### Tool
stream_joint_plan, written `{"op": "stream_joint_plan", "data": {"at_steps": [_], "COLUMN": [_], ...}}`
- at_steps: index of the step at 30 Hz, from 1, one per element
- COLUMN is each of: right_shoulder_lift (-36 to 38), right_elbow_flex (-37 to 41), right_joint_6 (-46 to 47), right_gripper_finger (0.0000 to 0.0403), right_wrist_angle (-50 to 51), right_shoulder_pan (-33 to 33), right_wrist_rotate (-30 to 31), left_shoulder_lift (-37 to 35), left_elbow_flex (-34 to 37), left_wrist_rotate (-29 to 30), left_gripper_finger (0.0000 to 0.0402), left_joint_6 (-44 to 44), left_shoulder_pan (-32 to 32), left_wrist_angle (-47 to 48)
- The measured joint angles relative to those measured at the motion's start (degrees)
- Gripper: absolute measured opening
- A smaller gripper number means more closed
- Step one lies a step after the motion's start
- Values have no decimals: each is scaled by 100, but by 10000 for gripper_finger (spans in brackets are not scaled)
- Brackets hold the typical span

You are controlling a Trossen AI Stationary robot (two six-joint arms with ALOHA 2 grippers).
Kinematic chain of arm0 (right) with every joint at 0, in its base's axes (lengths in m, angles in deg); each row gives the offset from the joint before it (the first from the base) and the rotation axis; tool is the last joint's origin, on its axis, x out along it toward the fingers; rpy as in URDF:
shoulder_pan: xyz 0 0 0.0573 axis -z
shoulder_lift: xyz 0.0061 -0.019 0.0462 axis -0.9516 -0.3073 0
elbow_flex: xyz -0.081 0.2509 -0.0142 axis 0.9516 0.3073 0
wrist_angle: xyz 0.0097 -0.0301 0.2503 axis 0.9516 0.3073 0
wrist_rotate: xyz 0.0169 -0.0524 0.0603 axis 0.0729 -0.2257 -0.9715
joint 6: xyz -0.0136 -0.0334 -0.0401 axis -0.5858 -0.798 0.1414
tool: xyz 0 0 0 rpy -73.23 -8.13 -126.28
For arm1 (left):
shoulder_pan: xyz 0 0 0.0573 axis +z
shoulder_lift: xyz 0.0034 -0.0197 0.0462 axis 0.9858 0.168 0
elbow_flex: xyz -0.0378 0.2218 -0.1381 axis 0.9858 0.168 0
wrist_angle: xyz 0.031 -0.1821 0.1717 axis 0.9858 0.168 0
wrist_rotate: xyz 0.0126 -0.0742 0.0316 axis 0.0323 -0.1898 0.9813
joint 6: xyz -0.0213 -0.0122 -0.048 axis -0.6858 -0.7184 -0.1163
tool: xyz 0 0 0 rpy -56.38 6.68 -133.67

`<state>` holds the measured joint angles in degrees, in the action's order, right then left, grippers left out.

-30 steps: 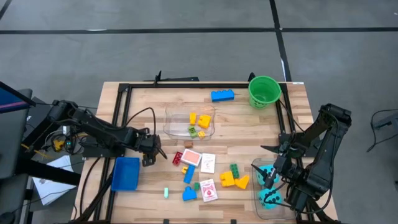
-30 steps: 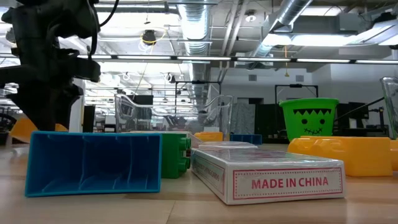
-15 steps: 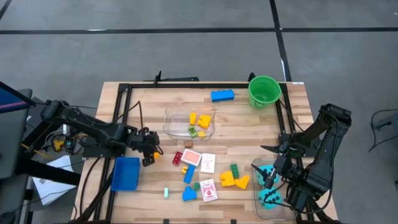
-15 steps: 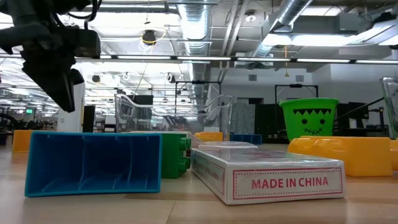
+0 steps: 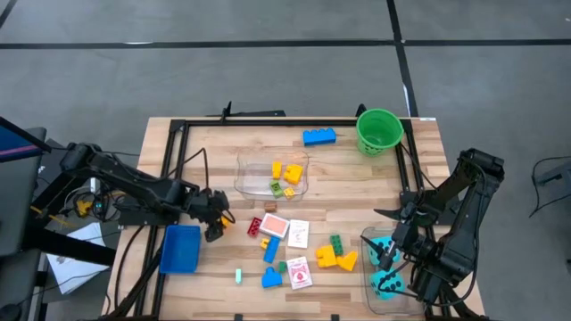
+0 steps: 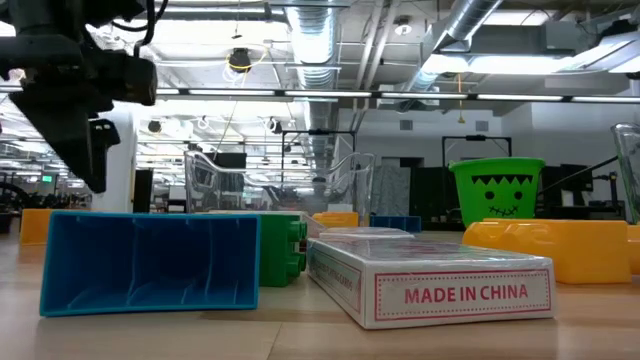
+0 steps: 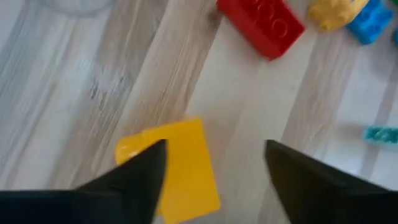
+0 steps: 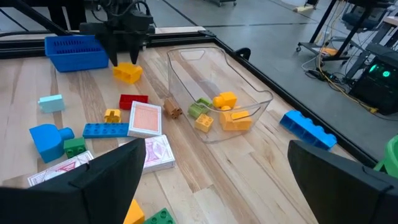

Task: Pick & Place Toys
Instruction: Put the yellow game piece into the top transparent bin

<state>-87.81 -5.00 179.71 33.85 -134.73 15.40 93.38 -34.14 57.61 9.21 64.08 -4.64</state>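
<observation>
My left gripper (image 7: 214, 165), fingers parted and empty, hovers over the yellow brick (image 7: 180, 168); it should centre first, then descend squarely to grasp both sides.

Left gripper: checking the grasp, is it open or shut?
Open: left gripper fingers stand apart above the yellow brick.
</observation>
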Motion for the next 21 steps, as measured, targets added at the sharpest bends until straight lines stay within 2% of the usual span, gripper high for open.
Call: {"op": "stream_joint_plan", "data": {"at_steps": [4, 6, 12, 21], "right_shoulder_lift": [0, 0, 0, 0], "right_elbow_flex": [1, 1, 2, 9], "right_joint_6": [-1, -2, -4, -151], "right_gripper_finger": [384, 384, 384, 384], "right_wrist_angle": [-2, -2, -2, -114], "right_shoulder_pan": [-2, -2, -2, -2], "right_wrist_rotate": [-2, -2, -2, -66], "left_shoulder_lift": [86, 177, 332, 457], "left_elbow_flex": [142, 181, 207, 278], "left_wrist_rotate": [-77, -41, -28, 285], "left_gripper_finger": [371, 391, 370, 368], "left_joint_6": [-128, -277, -417, -412], "left_shoulder_pan": [-6, -6, -8, -6], "left_wrist_angle": [180, 313, 247, 154]}}
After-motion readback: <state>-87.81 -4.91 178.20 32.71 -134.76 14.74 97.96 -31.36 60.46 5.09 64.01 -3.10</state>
